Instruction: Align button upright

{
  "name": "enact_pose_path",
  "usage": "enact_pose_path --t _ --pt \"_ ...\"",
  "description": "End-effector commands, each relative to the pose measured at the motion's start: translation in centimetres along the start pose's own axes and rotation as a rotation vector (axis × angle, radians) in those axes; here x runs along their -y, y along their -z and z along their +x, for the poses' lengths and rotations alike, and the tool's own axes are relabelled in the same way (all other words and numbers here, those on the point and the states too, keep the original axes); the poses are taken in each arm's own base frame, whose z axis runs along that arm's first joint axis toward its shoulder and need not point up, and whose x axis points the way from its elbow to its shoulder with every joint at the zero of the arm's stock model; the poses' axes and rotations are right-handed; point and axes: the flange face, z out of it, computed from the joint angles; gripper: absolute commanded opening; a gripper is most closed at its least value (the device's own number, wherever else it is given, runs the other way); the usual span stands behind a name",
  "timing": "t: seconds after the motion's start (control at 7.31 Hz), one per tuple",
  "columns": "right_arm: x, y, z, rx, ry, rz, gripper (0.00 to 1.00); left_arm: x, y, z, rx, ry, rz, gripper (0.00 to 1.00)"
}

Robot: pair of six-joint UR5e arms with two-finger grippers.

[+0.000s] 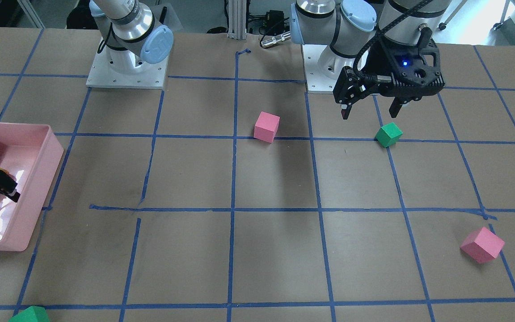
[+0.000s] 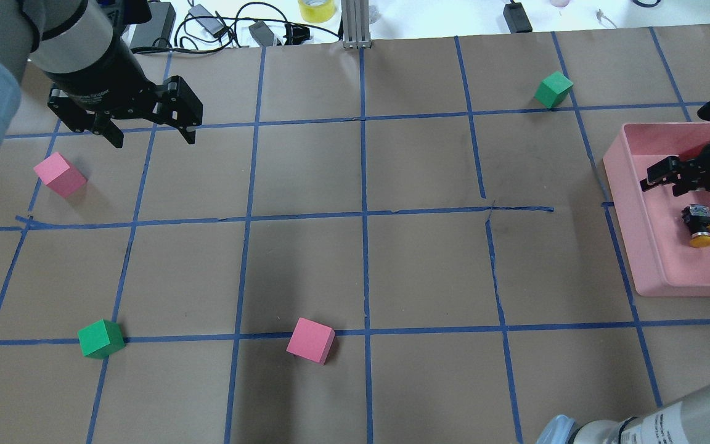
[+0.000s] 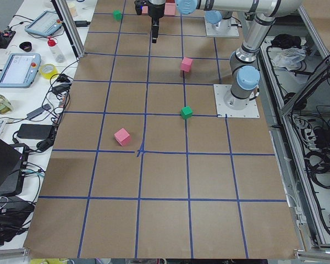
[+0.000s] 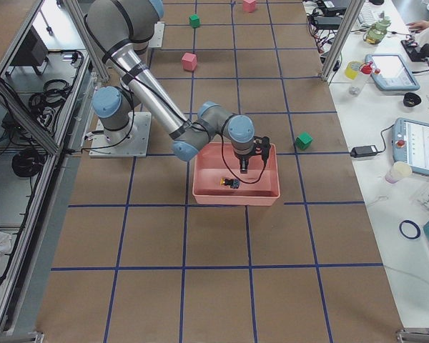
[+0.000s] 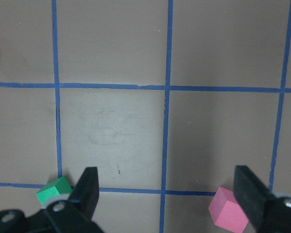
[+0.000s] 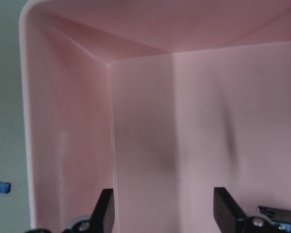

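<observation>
The button (image 2: 697, 223) lies on its side on the floor of the pink bin (image 2: 623, 185), its yellow cap toward the robot. It also shows in the exterior right view (image 4: 231, 184). My right gripper (image 2: 663, 185) is inside the bin, open and empty, just beyond the button and apart from it. The right wrist view shows the right gripper (image 6: 165, 213) with spread fingers facing the bin's floor. My left gripper (image 2: 151, 137) is open and empty, high above the table far from the bin, near a green cube (image 1: 388, 134).
Pink cubes (image 2: 59, 174) (image 2: 310, 340) and green cubes (image 2: 100, 338) (image 2: 553, 89) are scattered on the brown, blue-taped table. The bin stands at the table's right end. Cables and tape lie past the far edge.
</observation>
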Motion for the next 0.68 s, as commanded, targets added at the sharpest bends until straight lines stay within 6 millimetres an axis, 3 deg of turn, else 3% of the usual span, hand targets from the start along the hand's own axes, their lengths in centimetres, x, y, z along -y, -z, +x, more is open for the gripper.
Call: enact_pose_path --t 0.0,0.55 --pt "-0.47 -0.02 0.87 0.013 -0.015 -0.004 0.79 0.0 0.0 -0.01 0.0 0.0 0.0 1.0" --pt "-1.05 -0.63 0.63 0.024 -0.02 -0.012 0.8 0.0 0.0 -0.01 0.0 0.0 0.0 1.0"
